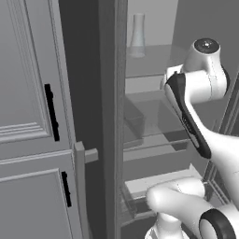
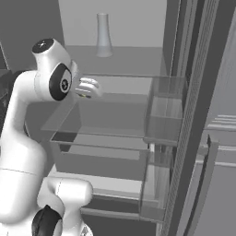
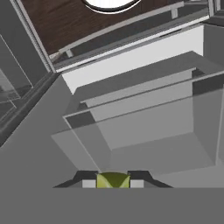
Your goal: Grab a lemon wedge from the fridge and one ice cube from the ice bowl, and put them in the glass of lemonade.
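The fridge [image 2: 184,69] stands open, its pale grey shelves [image 2: 115,85] facing me. My gripper [image 2: 87,88] reaches in over the middle shelf, at its left end. In the hand view the gripper [image 3: 113,183] is shut on the lemon wedge [image 3: 113,178], a small yellow-green piece pinched between the two dark fingertips [image 3: 89,182]. A speck of the lemon wedge [image 2: 84,95] also peeks out under the hand in the right base view. The open fridge door's edge [image 1: 109,116] rises left of the arm. The ice bowl, ice cube and glass of lemonade are out of view.
A tall clear flask [image 2: 103,37] stands on the top shelf, also visible as the flask [image 1: 137,37]. Clear door bins [image 2: 161,120] hang at the right. Clear drawers [image 3: 144,131] lie below the hand. Light grey panelled cabinets [image 1: 28,116] with black handles stand left of the fridge.
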Motion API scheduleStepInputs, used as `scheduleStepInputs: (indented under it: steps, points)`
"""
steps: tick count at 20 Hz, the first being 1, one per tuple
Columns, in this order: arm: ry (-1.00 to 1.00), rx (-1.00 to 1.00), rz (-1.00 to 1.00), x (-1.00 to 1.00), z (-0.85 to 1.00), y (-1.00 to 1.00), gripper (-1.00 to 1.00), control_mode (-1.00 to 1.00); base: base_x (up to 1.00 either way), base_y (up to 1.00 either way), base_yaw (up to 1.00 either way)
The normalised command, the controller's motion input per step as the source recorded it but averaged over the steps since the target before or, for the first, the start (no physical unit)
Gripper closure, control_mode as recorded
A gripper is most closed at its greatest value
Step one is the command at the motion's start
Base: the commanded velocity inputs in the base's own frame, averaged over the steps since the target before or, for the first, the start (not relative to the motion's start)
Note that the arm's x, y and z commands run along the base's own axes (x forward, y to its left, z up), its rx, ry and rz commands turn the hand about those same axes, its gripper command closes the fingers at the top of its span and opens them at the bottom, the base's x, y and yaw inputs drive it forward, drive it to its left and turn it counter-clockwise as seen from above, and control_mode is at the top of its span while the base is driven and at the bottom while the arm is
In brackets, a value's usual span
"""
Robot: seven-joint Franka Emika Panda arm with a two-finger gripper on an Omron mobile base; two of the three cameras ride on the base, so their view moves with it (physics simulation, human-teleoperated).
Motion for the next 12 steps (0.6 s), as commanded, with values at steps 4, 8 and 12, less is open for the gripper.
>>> scheduleStepInputs:
  steps: [4,8,12]
  points:
    - [0.0,0.0,0.0,0.0,0.0,0.0,1.0,1.0,-1.0,0.1,0.04]
    - [0.0,0.0,0.0,0.0,0.0,0.0,1.0,1.0,-1.0,0.1,0.04]
    - [0.0,0.0,0.0,0.0,0.0,0.0,1.0,1.0,-1.0,0.11,0.03]
